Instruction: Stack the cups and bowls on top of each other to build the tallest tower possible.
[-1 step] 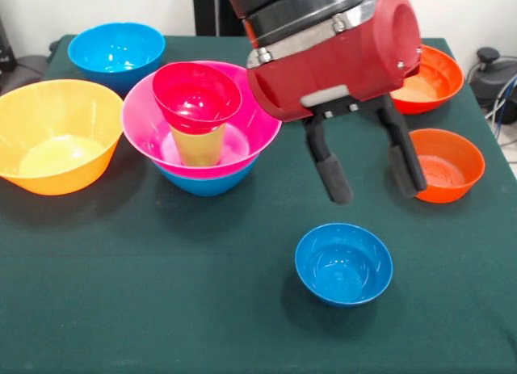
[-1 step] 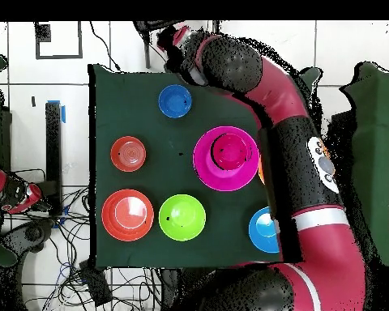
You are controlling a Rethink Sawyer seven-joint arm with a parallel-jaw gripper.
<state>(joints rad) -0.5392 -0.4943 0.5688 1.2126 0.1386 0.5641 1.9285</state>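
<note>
— Where does the front camera sit?
— Low and close, facing me across the green table [image 1: 161, 293].
— The overhead?
— High up, looking straight down; both share the tower [image 1: 202, 128].

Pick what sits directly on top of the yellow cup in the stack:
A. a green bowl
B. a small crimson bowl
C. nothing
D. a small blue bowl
B: the small crimson bowl rests on the yellow cup, which stands inside the large pink bowl.

Red arm [image 1: 339, 55], silver band, black padded fingers [image 1: 333, 176].
</note>
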